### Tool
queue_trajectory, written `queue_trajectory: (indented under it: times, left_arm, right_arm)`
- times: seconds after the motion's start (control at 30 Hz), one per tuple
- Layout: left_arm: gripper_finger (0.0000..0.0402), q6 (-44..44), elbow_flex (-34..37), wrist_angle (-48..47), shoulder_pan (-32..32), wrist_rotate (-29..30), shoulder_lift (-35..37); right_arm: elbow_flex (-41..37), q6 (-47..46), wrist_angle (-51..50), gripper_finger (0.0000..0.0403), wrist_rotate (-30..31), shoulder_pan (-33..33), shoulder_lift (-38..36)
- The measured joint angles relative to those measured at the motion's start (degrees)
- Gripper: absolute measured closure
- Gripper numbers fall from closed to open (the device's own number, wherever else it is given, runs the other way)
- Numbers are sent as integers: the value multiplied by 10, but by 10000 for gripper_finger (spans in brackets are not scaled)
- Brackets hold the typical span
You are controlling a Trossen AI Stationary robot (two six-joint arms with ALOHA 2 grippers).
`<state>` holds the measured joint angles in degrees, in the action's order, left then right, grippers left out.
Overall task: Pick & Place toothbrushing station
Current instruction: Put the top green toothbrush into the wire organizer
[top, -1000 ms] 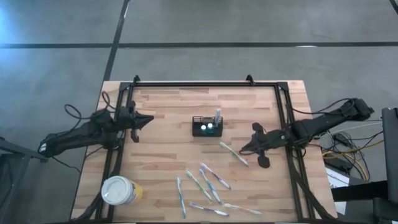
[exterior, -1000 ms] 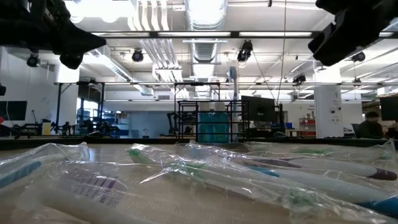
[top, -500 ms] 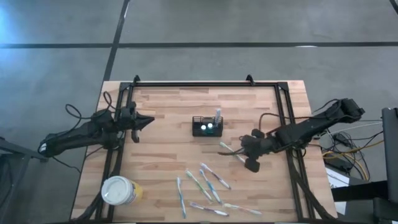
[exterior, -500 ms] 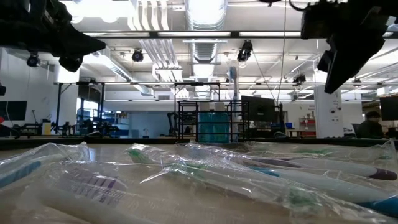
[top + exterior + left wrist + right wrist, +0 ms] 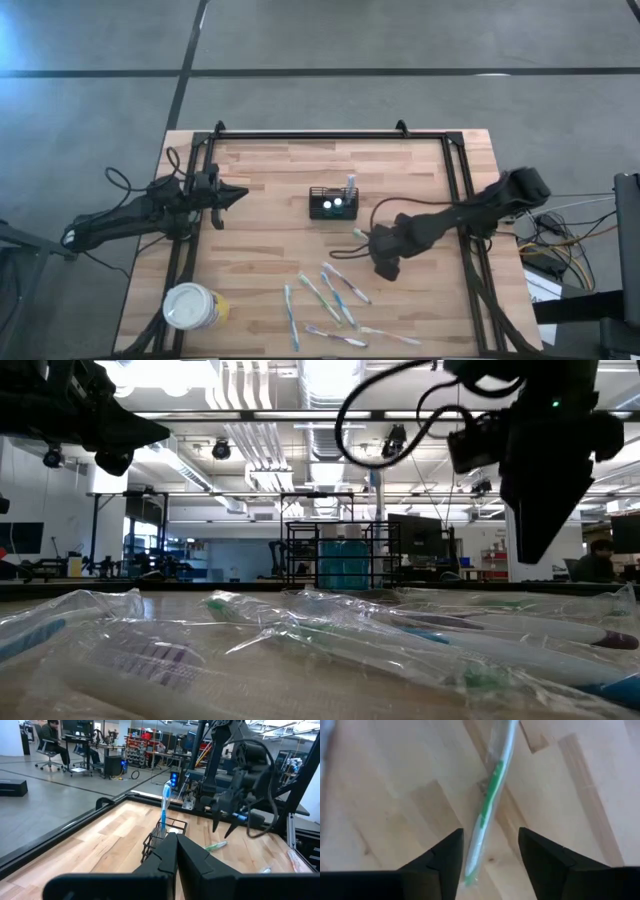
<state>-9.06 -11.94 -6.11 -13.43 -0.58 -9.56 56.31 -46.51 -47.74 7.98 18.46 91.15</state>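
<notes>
toothbrushing station (image 5: 333, 204) sits near the middle of the desk (image 5: 270, 170), a little toward the far edge, one blue brush (image 5: 165, 802) standing up in it. just beside it, a wrapped green toothbrush (image 5: 489, 802). right hand (image 5: 381, 258) has swung in from the right edge and opened wide, now hanging right over that green brush. looks ready to grab it. left hand (image 5: 238, 194) closed, waiting near the left edge. only the right wrist view shows the brush between the open fingers (image 5: 447, 852); the left wrist view shows the station's slatted side.
</notes>
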Motion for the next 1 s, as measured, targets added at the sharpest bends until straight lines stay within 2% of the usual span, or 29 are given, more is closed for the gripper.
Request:
queue_trajectory:
  times: [0.3,0.73,0.87,1.0]
  left_arm:
    - [390,-1,1,-4,0,0,0]
    - [390,-4,1,-5,0,0,0]
    - [390,-4,1,-5,0,0,0]
    - [390,-4,1,-5,0,0,0]
  right_arm:
    - [3,15,2,194,-5,-10,56]
    - [-34,46,40,193,0,-13,69]
    - [-34,71,42,220,-4,-13,67]
    - [-36,88,33,286,-9,-12,64]
